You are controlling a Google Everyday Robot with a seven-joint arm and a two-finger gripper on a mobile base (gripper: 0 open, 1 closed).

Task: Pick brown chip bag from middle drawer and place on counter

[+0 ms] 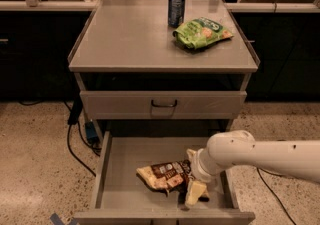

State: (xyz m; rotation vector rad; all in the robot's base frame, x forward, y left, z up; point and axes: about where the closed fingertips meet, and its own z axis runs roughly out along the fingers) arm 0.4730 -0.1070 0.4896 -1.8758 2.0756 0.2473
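The brown chip bag (162, 176) lies flat in the open middle drawer (120, 169), a little right of its centre. My gripper (192, 189) reaches in from the right on a white arm and sits at the bag's right end, low in the drawer, with one pale finger (195, 192) showing beside the bag. The counter (130, 39) is the grey top of the cabinet above.
A green chip bag (202, 32) and a dark blue can (176, 9) stand on the counter's back right. A closed drawer front with a black loop handle (164, 104) is above the open drawer. Cables (75, 134) hang at the cabinet's left on the speckled floor.
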